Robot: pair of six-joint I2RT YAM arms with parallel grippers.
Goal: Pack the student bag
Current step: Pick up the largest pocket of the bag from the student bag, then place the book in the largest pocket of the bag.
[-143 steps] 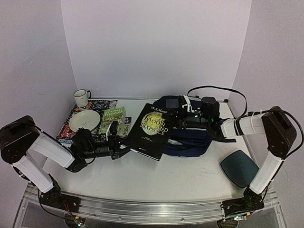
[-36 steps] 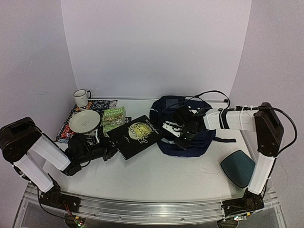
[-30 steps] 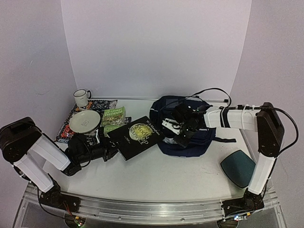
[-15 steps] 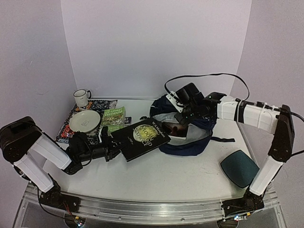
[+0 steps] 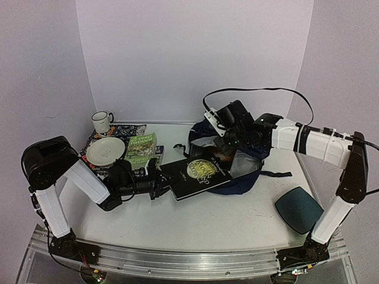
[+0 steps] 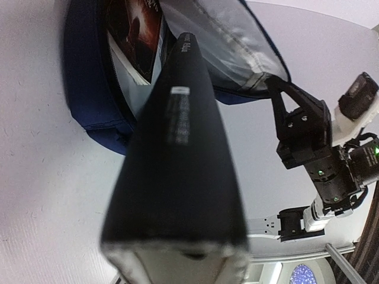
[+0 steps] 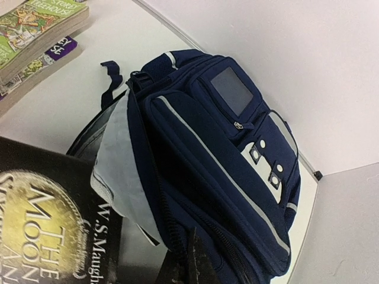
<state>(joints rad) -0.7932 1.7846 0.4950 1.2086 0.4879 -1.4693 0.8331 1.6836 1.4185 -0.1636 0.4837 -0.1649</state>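
Even, soft light; blurred wrist foregrounds.

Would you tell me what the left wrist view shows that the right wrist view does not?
Only the left wrist view shows the reddish book already inside the student bag, and the right tool pinching the edge of the pale lining. Only the right wrist view shows the bag's front patch, the green paperbacks and the gold title on the black book. Both show the bag held open with the black book pointing into it.
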